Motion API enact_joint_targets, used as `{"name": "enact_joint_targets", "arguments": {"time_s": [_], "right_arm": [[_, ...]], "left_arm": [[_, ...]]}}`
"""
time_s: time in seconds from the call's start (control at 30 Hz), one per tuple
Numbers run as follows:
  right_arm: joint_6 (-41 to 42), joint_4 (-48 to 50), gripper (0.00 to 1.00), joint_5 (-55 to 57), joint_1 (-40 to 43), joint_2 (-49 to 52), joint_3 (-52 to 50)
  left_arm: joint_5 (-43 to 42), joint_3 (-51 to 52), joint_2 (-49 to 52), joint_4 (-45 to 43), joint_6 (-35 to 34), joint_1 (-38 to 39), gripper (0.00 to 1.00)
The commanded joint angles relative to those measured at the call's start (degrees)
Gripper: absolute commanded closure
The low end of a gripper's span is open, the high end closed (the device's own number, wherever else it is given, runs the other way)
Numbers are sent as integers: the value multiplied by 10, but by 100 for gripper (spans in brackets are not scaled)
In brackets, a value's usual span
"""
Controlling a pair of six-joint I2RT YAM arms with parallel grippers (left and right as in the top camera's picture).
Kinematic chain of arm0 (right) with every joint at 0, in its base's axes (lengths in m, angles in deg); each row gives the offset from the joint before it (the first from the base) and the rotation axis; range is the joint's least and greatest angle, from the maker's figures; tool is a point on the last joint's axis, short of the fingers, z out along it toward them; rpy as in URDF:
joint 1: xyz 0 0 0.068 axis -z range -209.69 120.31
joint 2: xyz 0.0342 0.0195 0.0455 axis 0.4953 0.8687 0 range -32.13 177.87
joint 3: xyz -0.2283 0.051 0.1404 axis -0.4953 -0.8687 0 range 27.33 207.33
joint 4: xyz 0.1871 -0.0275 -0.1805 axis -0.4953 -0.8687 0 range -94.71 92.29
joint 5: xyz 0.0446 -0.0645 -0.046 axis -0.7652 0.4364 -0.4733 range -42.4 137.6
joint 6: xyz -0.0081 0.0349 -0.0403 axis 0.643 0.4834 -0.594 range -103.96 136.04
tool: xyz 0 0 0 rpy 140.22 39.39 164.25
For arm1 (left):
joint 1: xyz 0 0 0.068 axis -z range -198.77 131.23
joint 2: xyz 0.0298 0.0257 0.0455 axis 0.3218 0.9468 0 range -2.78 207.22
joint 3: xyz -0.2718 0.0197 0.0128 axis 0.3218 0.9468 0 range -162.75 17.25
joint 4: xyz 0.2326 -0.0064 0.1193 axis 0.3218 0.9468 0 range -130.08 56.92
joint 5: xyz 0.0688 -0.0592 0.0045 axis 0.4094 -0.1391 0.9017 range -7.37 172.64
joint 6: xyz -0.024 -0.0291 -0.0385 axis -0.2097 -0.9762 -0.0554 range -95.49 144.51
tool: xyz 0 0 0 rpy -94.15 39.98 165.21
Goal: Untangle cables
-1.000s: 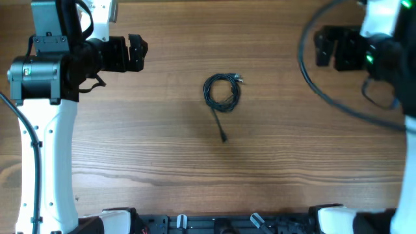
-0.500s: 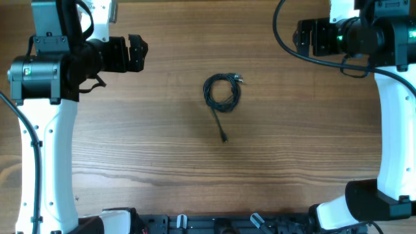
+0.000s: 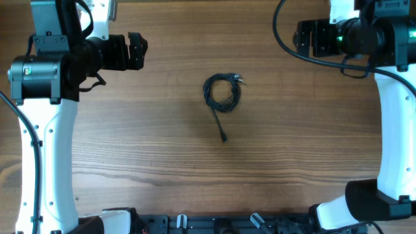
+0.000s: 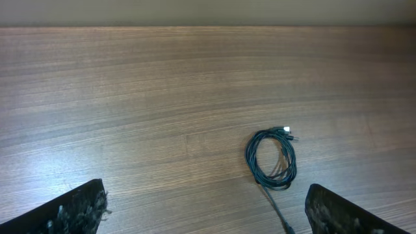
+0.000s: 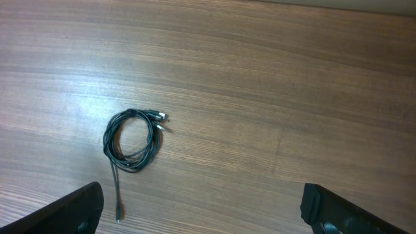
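A single bundle of thin black cables (image 3: 207,92) lies coiled in a small ring at the middle of the wooden table, with one straight tail (image 3: 220,123) running toward the near edge. My left gripper (image 3: 138,52) hovers open far to the coil's left and touches nothing. My right gripper (image 3: 305,38) hovers open to the coil's upper right, also empty. The left wrist view has the coil (image 4: 249,158) ahead, toward the right finger (image 4: 338,214). In the right wrist view the coil (image 5: 107,143) lies ahead near the left finger (image 5: 65,211).
The wooden table (image 3: 162,156) fills the view. Both white arms stand along the left (image 3: 45,149) and right (image 3: 390,130) sides. Black base hardware (image 3: 221,224) lines the near edge.
The right arm swung in from the right edge and settled at the upper right, then stayed still. The coil and the left arm have not moved.
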Motion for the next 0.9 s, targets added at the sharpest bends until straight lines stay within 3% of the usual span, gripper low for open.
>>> {"name": "enact_joint_targets", "arguments": {"time_s": [0.0,0.03,0.07,0.1,0.13,0.17,0.2,0.23,0.27,0.3,0.33,0.37,0.67,0.87], "right_arm": [[-10,2,17,-9,2,2,13],[-10,2,31,-9,2,2,13],[-10,2,41,-9,2,2,13],[-10,3,41,-9,2,3,13],[-10,4,14,-9,2,3,13],[-10,5,0,-9,2,3,13],[-14,5,7,-9,2,4,13],[-14,7,23,-9,2,4,13],[-14,9,27,-9,2,4,13],[-14,15,21,-8,2,4,13],[-14,19,6,-9,2,5,13],[-14,24,0,-9,2,6,13],[-30,67,0,9,2,17,10],[-27,100,0,19,2,36,10]], "left_arm": [[-11,-12,3,-7,-3,2,57],[-11,-12,3,-7,-3,2,65],[-11,-12,3,-7,-3,2,65],[-11,-12,3,-8,-3,2,43],[-11,-12,3,-8,-3,2,24],[-11,-12,3,-8,-3,2,9],[-11,-12,4,-10,-3,2,9],[-11,-12,4,-11,-3,2,8],[-11,-12,5,-12,-3,2,5],[-11,-12,8,-15,-3,2,0],[-13,-12,10,-17,-3,2,0],[-16,-12,15,-20,-3,2,0],[-51,-12,111,-57,0,34,0],[-38,-12,165,-101,56,86,0]]}}
